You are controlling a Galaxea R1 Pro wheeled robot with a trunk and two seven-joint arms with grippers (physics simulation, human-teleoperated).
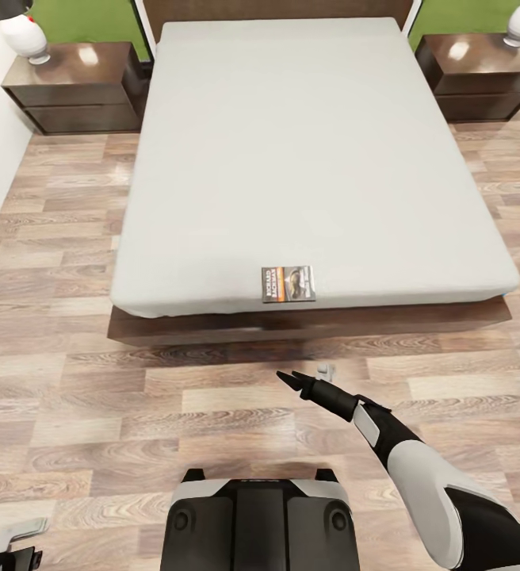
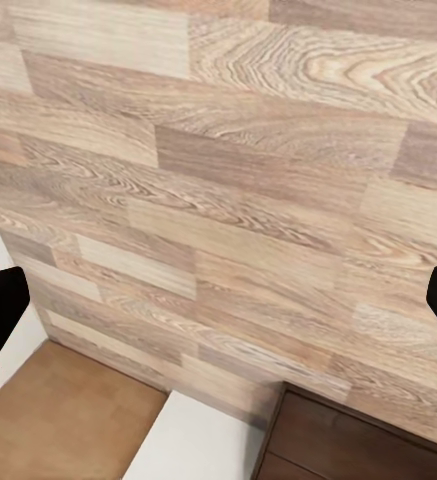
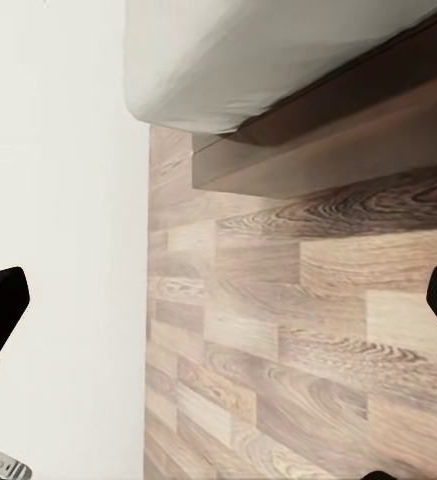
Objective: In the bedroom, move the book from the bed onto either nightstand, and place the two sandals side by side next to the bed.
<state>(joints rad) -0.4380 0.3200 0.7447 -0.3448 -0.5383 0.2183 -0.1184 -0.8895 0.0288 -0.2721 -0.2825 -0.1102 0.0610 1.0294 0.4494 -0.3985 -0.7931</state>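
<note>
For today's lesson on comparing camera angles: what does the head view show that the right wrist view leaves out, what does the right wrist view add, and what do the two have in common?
Head view alone: the book lying near the foot edge of the bed, a nightstand on each side of the headboard, each bearing a white lamp, and the right gripper stretched toward the bed's foot. Right wrist view alone: a close look at the underside of the mattress corner. Shared: the pale mattress, the dark bed frame and the wood-plank floor.
</note>
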